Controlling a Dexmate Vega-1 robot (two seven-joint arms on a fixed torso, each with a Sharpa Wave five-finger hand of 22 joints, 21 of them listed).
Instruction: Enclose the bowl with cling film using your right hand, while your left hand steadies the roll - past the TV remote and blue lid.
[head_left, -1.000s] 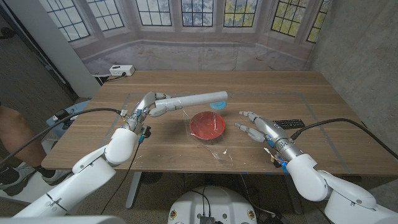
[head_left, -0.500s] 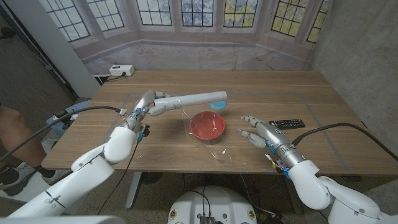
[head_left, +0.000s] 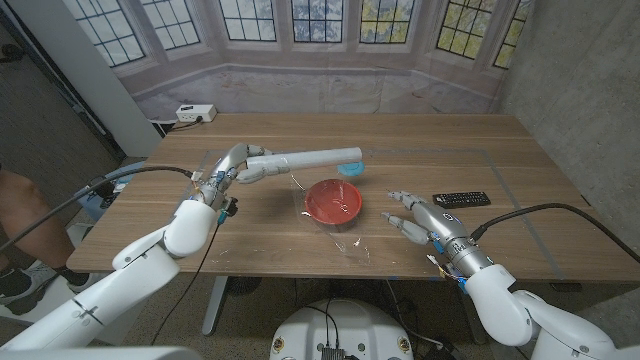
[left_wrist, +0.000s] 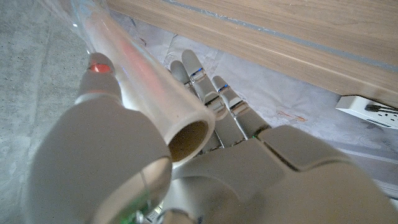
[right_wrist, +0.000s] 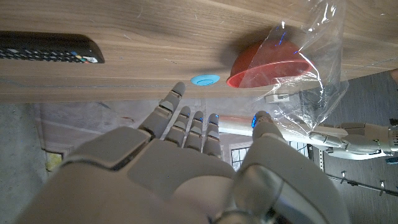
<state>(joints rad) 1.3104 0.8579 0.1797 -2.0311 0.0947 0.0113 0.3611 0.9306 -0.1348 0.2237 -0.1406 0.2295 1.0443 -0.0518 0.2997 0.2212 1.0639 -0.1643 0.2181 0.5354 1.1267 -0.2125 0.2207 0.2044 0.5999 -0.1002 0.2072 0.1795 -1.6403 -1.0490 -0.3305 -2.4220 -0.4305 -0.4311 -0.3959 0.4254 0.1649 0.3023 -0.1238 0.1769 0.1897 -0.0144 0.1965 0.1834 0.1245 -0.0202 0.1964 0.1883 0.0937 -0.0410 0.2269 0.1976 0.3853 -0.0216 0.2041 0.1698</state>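
The shallow red plastic bowl (head_left: 333, 202) sits near the middle of the brown wooden desk (head_left: 520, 160), with a sheet of clear cling film (head_left: 345, 232) draped over it and trailing off toward 6 o'clock, where its crinkled edge lies on the wood. At about 10 o'clock from the bowl, the left hand (head_left: 232, 166) grips one end of the long white cling-film roll (head_left: 310, 159) — the left wrist view shows its fingers (left_wrist: 205, 87) wrapped round the open cardboard end of the tube. The roll points toward 3 o'clock, held above the desk. Just off its far end, at 12 o'clock from the bowl, lies the small round blue lid (head_left: 350, 169). The right hand (head_left: 420, 216) hovers at 3 o'clock from the bowl, fingers spread and holding nothing. Beyond it, at 2 o'clock from the hand, lies the black TV remote (head_left: 461, 199).
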